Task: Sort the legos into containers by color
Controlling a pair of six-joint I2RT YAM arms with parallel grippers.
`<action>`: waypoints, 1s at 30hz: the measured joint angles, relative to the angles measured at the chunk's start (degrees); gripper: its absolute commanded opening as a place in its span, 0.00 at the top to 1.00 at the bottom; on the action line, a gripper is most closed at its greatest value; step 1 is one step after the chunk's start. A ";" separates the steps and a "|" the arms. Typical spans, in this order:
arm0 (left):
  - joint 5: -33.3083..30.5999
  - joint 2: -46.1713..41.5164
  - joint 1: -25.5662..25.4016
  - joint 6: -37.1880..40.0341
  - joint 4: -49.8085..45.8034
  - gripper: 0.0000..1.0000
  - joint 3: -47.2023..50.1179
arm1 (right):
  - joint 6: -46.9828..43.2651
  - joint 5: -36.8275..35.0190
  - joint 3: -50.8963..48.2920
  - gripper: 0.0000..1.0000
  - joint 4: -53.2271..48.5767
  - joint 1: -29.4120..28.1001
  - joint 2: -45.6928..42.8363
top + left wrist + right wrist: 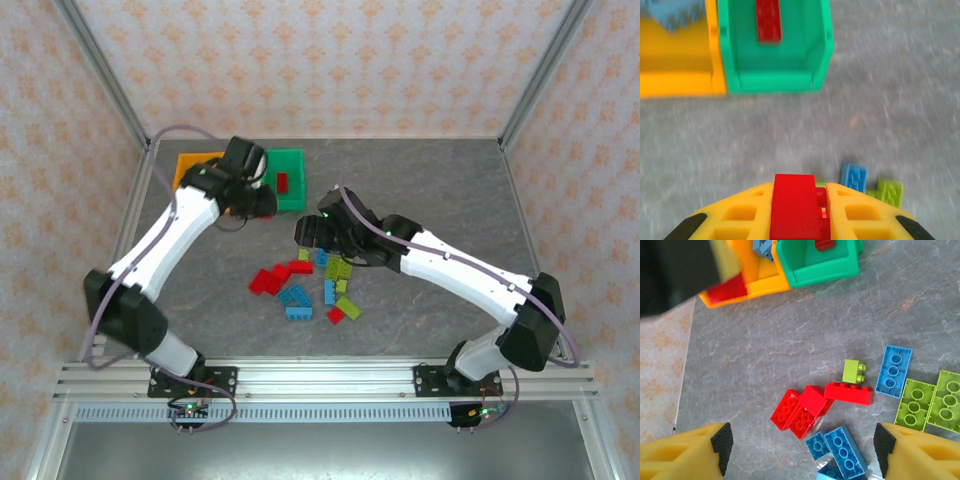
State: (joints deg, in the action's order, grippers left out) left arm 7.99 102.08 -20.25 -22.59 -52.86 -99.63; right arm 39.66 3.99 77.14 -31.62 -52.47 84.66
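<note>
My left gripper point(250, 202) is shut on a red lego point(795, 207) and hangs just in front of the containers. The green bin point(291, 160) holds one red brick point(768, 20). The orange-yellow bin point(193, 163) to its left holds a blue brick point(677, 12). Loose legos lie mid-table: red ones point(805, 407), blue ones point(842, 450) and lime ones point(915, 402). Above this pile my right gripper point(802, 447) hovers open, its fingers apart with nothing between them.
The left arm point(170, 235) reaches diagonally toward the bins. The right arm point(450, 270) stretches in from the right over the pile's edge. Bare grey tabletop point(440, 190) lies right of the green bin. Metal frame posts point(110, 85) stand at the back corners.
</note>
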 measured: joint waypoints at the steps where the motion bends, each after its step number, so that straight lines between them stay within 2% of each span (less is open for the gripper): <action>1: -1.53 4.52 0.00 0.11 -0.11 0.78 -4.44 | 0.35 -0.42 0.09 0.23 -0.02 0.00 0.04; 4: -5.33 17.73 0.07 0.11 -0.50 0.77 -18.69 | 1.68 -1.42 0.02 0.24 -0.07 0.00 -0.09; 7: -8.81 29.11 0.26 -0.02 -1.81 0.71 -32.20 | 3.56 -2.80 -2.16 0.24 -0.09 0.00 -2.38; 10: -11.26 36.30 0.59 -0.07 -3.13 0.66 -40.85 | 5.49 -4.83 -5.75 0.24 -1.38 0.00 -7.34; 15: -11.91 38.58 1.62 -0.31 -4.00 0.51 -43.25 | 7.80 -8.63 -9.07 0.23 -4.31 0.00 -15.13; 19: -11.10 38.32 2.05 -0.37 -4.17 0.49 -44.13 | 8.63 -11.02 -11.15 0.23 -5.11 0.00 -18.78; 22: -9.20 35.91 1.99 0.04 -4.17 0.50 -42.27 | 8.41 -12.46 -11.56 0.24 -5.07 0.02 -18.23; 24: -7.37 30.01 1.81 0.31 -3.45 0.50 -35.21 | 8.09 -13.18 -11.08 0.24 -5.22 0.00 -15.67; 26: -6.12 21.24 1.49 0.96 -2.03 0.50 -26.14 | 7.41 -13.18 -9.25 0.25 -5.86 0.00 -11.13; 30: -3.69 -2.34 0.28 1.88 2.40 0.50 -7.52 | 5.31 -11.13 -1.38 0.27 -8.07 0.00 2.14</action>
State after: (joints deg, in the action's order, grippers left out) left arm 4.29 99.74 -19.97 -20.71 -50.46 -107.15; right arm 44.97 -7.14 75.77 -39.68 -52.47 86.80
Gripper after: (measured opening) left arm 0.503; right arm 0.736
